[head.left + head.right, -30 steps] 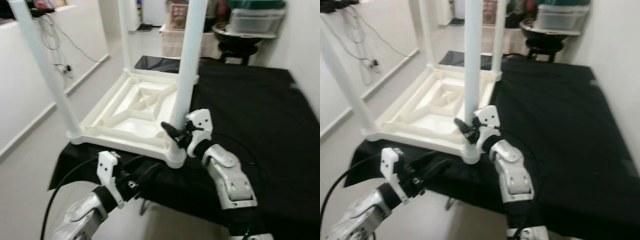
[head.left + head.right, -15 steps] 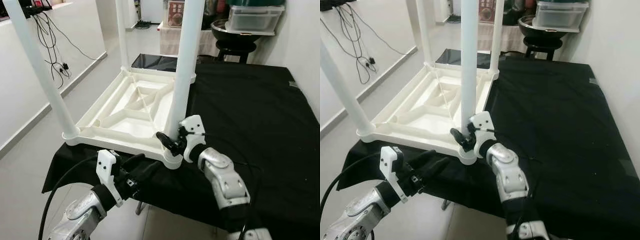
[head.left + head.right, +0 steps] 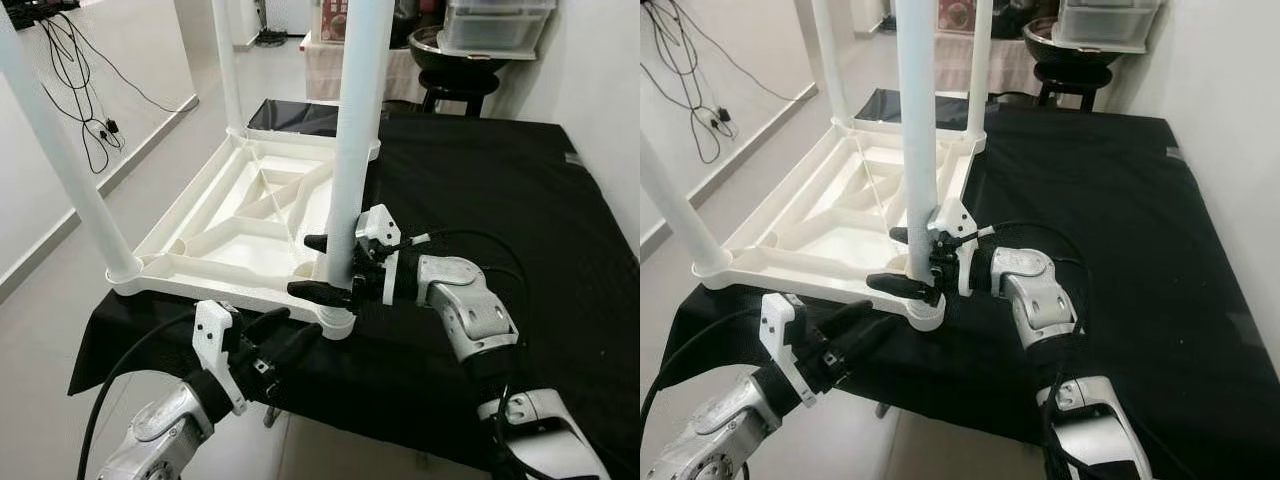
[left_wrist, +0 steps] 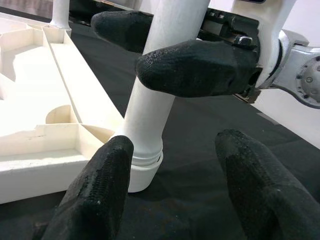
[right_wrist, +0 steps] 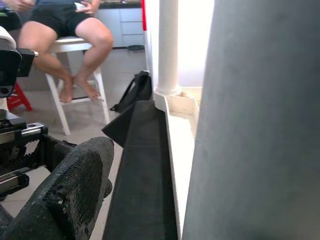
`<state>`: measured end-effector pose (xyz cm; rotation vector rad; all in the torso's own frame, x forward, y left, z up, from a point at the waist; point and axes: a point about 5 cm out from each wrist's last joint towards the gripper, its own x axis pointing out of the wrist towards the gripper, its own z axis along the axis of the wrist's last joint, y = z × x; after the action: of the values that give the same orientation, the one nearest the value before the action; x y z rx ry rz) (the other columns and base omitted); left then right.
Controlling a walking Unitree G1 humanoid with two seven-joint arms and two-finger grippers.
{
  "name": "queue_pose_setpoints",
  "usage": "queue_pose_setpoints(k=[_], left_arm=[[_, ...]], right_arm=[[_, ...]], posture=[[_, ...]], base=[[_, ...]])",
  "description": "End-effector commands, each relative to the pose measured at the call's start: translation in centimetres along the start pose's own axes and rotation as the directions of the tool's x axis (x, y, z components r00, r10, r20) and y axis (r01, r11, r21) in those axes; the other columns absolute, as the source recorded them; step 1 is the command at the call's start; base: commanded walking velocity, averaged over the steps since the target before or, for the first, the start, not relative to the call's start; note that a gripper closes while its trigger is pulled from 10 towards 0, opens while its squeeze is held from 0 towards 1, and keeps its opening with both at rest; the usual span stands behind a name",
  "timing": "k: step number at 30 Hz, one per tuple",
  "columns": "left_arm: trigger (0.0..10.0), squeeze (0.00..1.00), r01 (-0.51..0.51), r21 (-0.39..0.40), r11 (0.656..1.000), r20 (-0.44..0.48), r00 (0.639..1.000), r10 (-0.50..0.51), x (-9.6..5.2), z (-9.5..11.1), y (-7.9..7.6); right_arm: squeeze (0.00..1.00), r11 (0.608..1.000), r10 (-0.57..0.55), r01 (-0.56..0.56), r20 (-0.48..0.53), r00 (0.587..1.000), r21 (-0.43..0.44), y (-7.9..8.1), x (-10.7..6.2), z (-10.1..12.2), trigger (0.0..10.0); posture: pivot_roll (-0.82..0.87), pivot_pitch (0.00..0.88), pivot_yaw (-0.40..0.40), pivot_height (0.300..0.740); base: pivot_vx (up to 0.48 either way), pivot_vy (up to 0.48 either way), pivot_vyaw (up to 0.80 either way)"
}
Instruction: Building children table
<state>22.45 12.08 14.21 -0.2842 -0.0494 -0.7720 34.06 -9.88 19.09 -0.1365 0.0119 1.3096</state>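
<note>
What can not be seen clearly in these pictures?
- Tops of the white table legs: cut off by the upper edge, eye views.
- Near leg's far side: hidden by the right end effector.
- Seated person: upper body cut off, right wrist view.
</note>
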Motion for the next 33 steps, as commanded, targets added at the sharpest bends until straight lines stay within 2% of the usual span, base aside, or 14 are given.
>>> queue_pose_setpoints(k=[1,2,15,17,18,19,20,21,22,24,26,28,31,33], left_arm=[[10.0,0.00,0.000,-0.005,1.000,-0.010,1.000,0.000,-0.3,-0.1,-0.3],[10.0,0.00,0.001,-0.006,1.000,-0.013,1.000,-0.001,-0.4,-0.1,-0.4],[10.0,0.00,0.000,-0.008,1.000,-0.018,1.000,0.000,-0.5,-0.1,-0.5],[10.0,0.00,-0.001,-0.008,1.000,-0.018,1.000,0.001,-0.5,0.0,-0.5],[10.0,0.00,-0.003,-0.008,1.000,-0.017,1.000,0.003,-0.5,0.0,-0.4],[10.0,0.00,-0.006,-0.006,1.000,-0.018,1.000,0.006,-0.7,0.1,-0.2],[10.0,0.00,-0.006,-0.006,1.000,-0.018,1.000,0.006,-0.7,0.1,-0.2],[10.0,0.00,-0.007,-0.002,1.000,-0.021,1.000,0.007,-0.8,0.2,0.0],[10.0,0.00,-0.009,0.002,1.000,-0.023,1.000,0.009,-0.9,0.2,0.1],[10.0,0.00,-0.009,0.002,1.000,-0.023,1.000,0.009,-0.9,0.2,0.1],[10.0,0.00,-0.011,0.007,1.000,-0.025,1.000,0.011,-0.9,0.3,0.4],[10.0,0.00,-0.017,0.009,1.000,-0.027,0.999,0.017,-0.8,0.2,0.7],[10.0,0.00,0.001,0.006,1.000,-0.038,0.999,-0.001,-0.6,0.1,0.9],[10.0,0.00,-0.008,0.009,1.000,-0.031,0.999,0.009,-0.5,0.1,1.0]], right_arm=[[0.00,0.996,0.092,-0.092,0.005,0.996,0.001,0.1,1.0,0.3,9.8],[0.00,0.993,0.120,-0.121,0.014,0.993,0.016,0.0,1.1,0.5,0.0],[0.00,0.992,0.125,-0.125,0.016,0.992,0.011,-0.8,0.5,0.4,0.0],[0.00,0.997,0.079,-0.079,-0.001,0.997,-0.003,-0.7,0.2,-0.1,0.0],[0.00,1.000,0.003,-0.003,-0.022,1.000,-0.015,-0.5,-0.1,-0.7,0.0],[0.00,0.974,-0.216,0.219,-0.058,0.975,0.053,0.3,-0.2,-2.0,0.0],[0.00,0.974,-0.216,0.219,-0.058,0.975,0.053,0.3,-0.2,-2.0,0.0],[0.00,0.845,-0.519,0.527,-0.100,0.849,0.092,0.5,0.1,-3.0,0.0],[0.00,0.683,-0.685,0.706,-0.174,0.708,0.186,1.7,-0.1,-4.3,0.0],[0.00,0.683,-0.685,0.706,-0.174,0.708,0.186,1.7,-0.1,-4.3,0.0],[0.00,0.677,-0.724,0.735,-0.151,0.673,0.037,3.9,0.2,-3.9,0.0],[0.00,0.755,-0.640,0.650,-0.121,0.759,0.081,3.8,1.2,-3.7,0.0],[0.00,0.782,-0.601,0.617,-0.156,0.784,0.090,3.6,1.7,-4.5,0.0],[0.00,0.768,-0.624,0.639,-0.162,0.764,0.056,2.9,1.6,-4.5,0.0]], posture=[[0.04,0.066,-0.024,0.740],[0.05,0.071,-0.025,0.740],[0.04,0.086,-0.027,0.740],[0.04,0.086,-0.027,0.740],[0.03,0.086,-0.026,0.740],[0.03,0.085,-0.033,0.740],[0.03,0.085,-0.033,0.740],[0.02,0.088,-0.027,0.740],[0.02,0.088,-0.023,0.740],[0.02,0.088,-0.023,0.740],[0.02,0.085,0.001,0.740],[-0.01,0.057,0.018,0.740],[0.01,0.054,-0.002,0.740],[0.00,0.049,0.005,0.740]], base=[[0.000,0.000,0.00],[0.000,0.000,0.00],[0.000,0.000,0.00],[0.000,0.000,0.00],[0.000,0.000,0.00],[0.000,0.000,0.00],[0.000,0.000,0.00],[0.000,0.000,0.00],[0.000,0.000,0.00],[0.000,0.000,0.00],[0.000,0.000,0.00],[0.000,0.000,0.00],[0.000,0.000,0.00],[0.000,0.000,0.00]])
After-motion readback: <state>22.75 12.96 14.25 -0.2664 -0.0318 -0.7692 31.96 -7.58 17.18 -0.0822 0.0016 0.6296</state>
